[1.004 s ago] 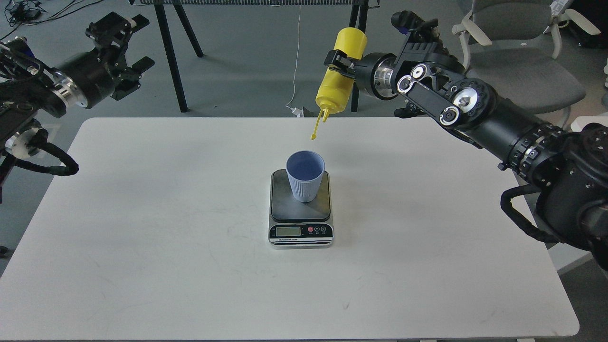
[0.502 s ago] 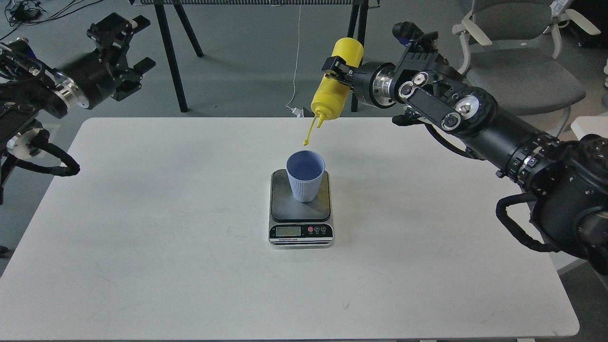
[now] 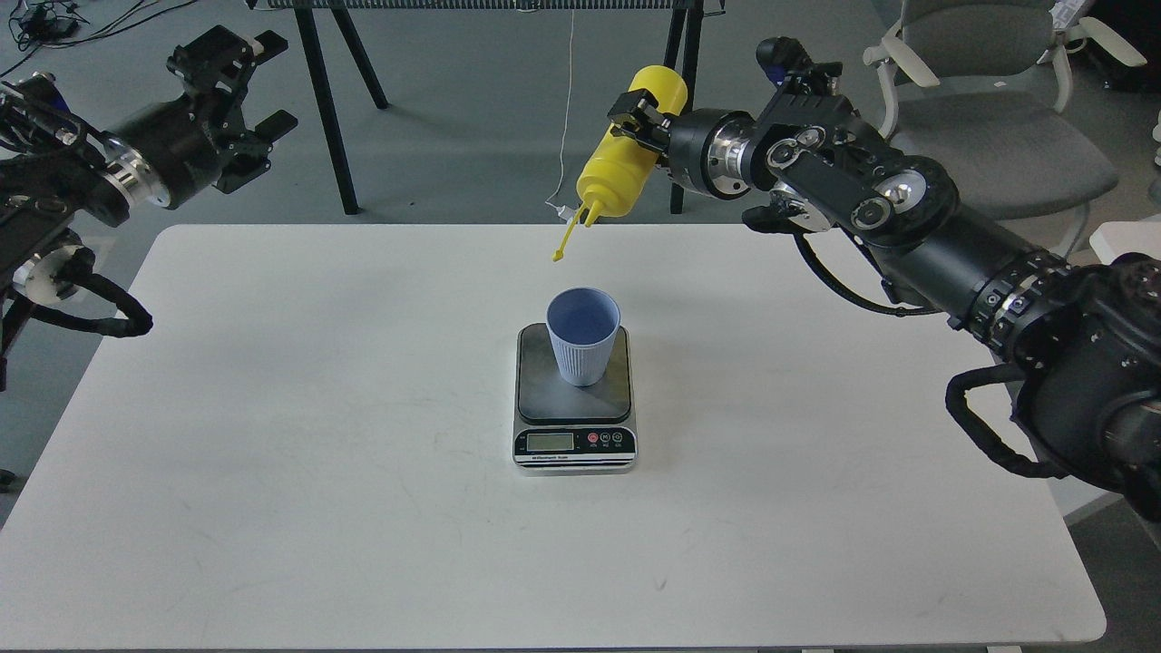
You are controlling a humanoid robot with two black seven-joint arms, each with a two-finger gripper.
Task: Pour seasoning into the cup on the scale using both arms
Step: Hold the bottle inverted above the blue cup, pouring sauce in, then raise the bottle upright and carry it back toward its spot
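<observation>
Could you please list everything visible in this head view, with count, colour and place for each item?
seasoning bottle: one, yellow, held tilted nozzle-down in the air above the table's far edge, cap dangling.
cup: one, light blue, upright on the scale.
scale: one, dark grey plate with silver-black front, table centre.
table: one, white, filling the foreground.
office chair: one, grey and white, on the floor at far right.
stand legs: black, on the floor beyond the table.
right gripper: one, black, closed on the bottle.
left gripper: one, black, open, raised at far left, holding nothing.

white table point(image 3: 272, 472); grey office chair point(image 3: 989, 109) behind right, black stand legs point(image 3: 331, 109), white cable point(image 3: 568, 109)
</observation>
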